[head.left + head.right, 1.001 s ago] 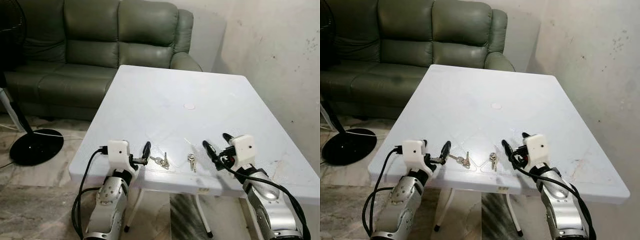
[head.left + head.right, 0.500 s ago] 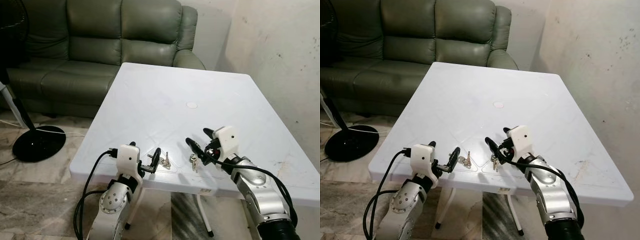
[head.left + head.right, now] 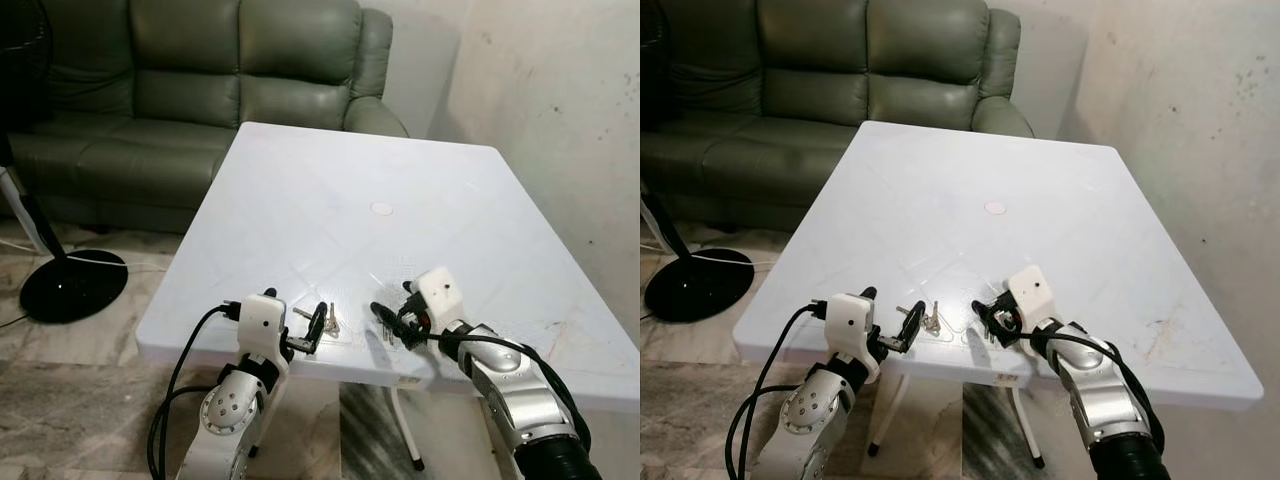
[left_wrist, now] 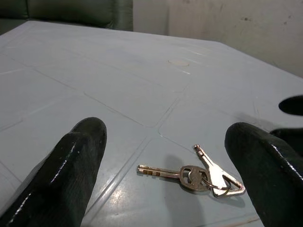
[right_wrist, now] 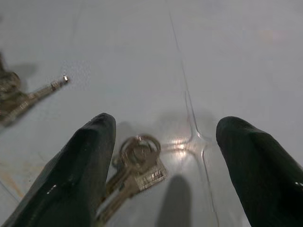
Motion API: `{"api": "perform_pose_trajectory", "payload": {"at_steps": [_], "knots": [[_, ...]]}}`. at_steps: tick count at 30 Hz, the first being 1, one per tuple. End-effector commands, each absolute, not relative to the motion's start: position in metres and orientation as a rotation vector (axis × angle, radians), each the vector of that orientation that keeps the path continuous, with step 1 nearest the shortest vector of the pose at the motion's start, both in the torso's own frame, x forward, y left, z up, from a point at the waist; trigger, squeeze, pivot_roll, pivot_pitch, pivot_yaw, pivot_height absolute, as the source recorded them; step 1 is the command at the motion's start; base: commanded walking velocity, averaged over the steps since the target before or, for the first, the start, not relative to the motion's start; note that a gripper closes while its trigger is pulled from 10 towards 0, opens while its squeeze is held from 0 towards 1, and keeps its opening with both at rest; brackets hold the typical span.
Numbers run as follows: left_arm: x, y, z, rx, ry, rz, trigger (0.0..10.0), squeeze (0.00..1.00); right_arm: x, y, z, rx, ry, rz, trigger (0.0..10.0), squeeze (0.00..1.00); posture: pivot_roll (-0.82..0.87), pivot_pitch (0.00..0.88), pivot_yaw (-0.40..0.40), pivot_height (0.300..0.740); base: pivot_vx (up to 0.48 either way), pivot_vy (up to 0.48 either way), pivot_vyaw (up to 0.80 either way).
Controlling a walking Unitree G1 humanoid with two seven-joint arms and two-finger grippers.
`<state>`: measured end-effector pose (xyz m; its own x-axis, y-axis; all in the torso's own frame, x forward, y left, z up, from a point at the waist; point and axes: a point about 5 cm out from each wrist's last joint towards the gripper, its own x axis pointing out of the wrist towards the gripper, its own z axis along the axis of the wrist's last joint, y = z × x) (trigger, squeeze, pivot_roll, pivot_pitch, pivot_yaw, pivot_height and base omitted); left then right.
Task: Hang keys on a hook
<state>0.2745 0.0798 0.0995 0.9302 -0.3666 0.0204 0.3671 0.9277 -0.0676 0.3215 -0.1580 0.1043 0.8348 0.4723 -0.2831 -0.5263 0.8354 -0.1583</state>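
Green sofa [image 3: 200, 70] behind white table [image 3: 340, 190], fan base [image 3: 62, 287] on floor at my left. Both my forearms angled in over near table edge. Left gripper [image 4: 165, 165] low, fingers spread, left key bunch [image 4: 199, 174] flat between them, untouched. Right gripper [image 5: 161, 161] fingers apart, straddling second key bunch [image 5: 135, 161], one finger [image 5: 80, 165] touching or nearly.

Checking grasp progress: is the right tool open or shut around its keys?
Open. The right tool has its fingers spread either side of the keys, which lie flat on the table.
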Motion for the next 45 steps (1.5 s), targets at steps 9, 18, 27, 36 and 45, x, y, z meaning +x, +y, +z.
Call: {"api": "perform_pose_trajectory", "payload": {"at_steps": [9, 18, 27, 36, 45], "knots": [[0.271, 0.073, 0.102, -0.086, -0.007, -0.386, 10.0, 0.00, 0.315, -0.154, 0.098, -0.214, 0.294, 0.593, 10.0, 0.00, 0.03, 0.089, -0.103, 0.740, 0.000, 0.000, 0.00], [0.271, 0.074, 0.103, -0.092, -0.002, -0.377, 10.0, 0.00, 0.310, -0.143, 0.100, -0.178, 0.290, 0.637, 10.0, 0.00, 0.03, 0.093, -0.103, 0.740, 0.000, 0.000, 0.00], [0.271, 0.075, 0.103, -0.095, 0.001, -0.368, 10.0, 0.00, 0.309, -0.141, 0.102, -0.143, 0.290, 0.654, 0.0, 0.00, 0.03, 0.097, -0.107, 0.740, 0.000, 0.000, 0.00], [0.270, 0.074, 0.102, -0.103, 0.004, -0.361, 10.0, 0.00, 0.311, -0.143, 0.103, -0.181, 0.298, 0.620, 3.4, 0.00, 0.03, 0.089, -0.113, 0.740, 0.000, 0.000, 0.00], [0.271, 0.074, 0.103, -0.108, 0.000, -0.360, 10.0, 0.00, 0.315, -0.146, 0.104, -0.230, 0.283, 0.567, 10.0, 0.00, 0.04, 0.078, -0.116, 0.740, 0.000, 0.000, 0.00]]}}
